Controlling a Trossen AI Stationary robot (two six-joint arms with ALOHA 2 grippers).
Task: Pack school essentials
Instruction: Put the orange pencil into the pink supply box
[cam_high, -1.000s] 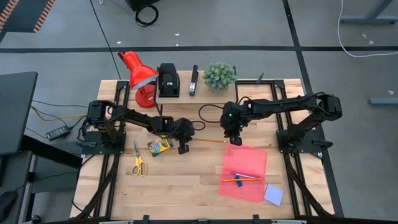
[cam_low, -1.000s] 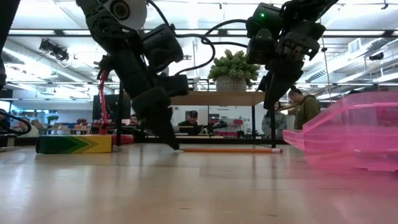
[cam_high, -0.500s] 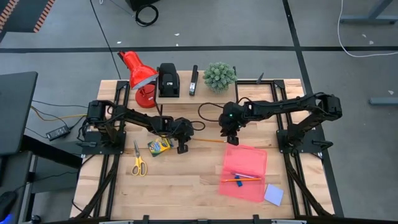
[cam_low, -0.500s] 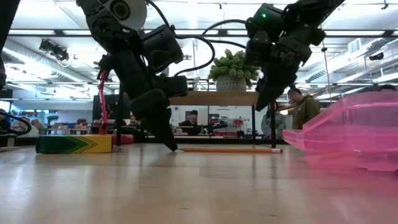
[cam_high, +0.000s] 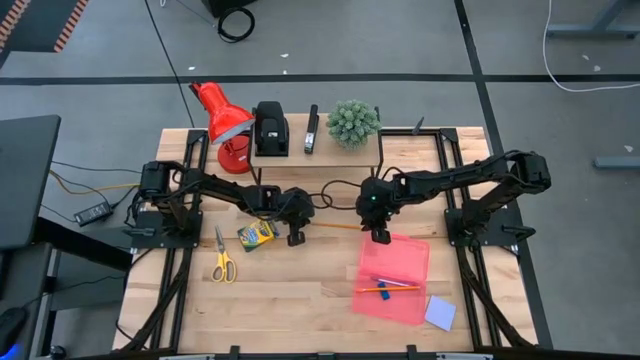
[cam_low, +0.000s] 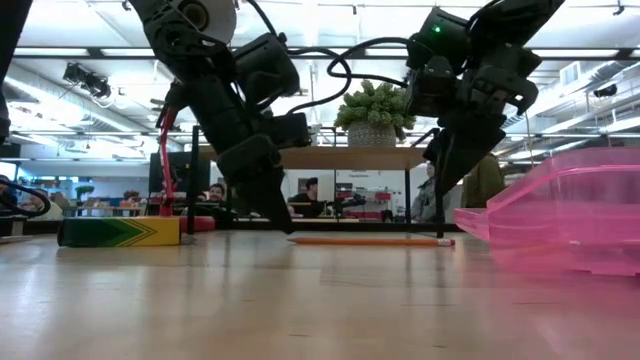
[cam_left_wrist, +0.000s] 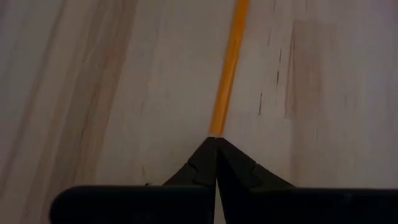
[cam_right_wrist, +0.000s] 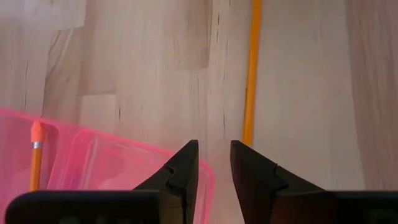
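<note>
Orange pencil is lying flat on the wooden table, stretching between the two grippers, and that is where the action is sitting. Left gripper is holding its tip just above the table right at the pencil's near end, jaws squeezed fully together; in the left wrist view the pencil is running straight away from the closed fingertips, apparently touching them, not clamped between them. Right gripper is hovering at the pencil's other end, just over the rim of the pink case, its jaws standing a little apart with nothing between them. Inside that open case a second orange pencil, a pinkish pen and a small blue eraser are resting. Yellow-green crayon box is sitting just beside the left gripper, yellow-handled scissors are lying further out toward the left edge, and the lavender-blue notepad is lying by the case's corner.
</note>
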